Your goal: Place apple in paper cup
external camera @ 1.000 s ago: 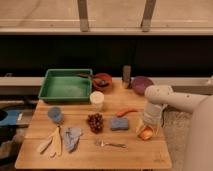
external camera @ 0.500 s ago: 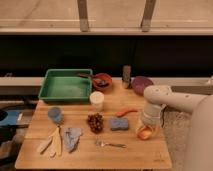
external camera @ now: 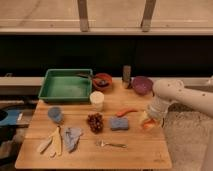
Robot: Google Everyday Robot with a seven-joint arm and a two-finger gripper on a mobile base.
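The apple, orange-red, is held up above the wooden table near its right edge. My gripper reaches down onto it from the white arm on the right, and it is shut on the apple, which is partly hidden by the fingers. The paper cup, short and cream-white, stands upright in the middle of the table, well to the left of the gripper and apart from it.
A green tray lies at the back left. A purple bowl, a dark bottle and a red bowl stand at the back. A carrot, blue sponge, grapes, fork, blue cup and utensils lie in front.
The gripper has closed on the apple at the right edge and has lifted it off the table. Nothing else on the table has moved.
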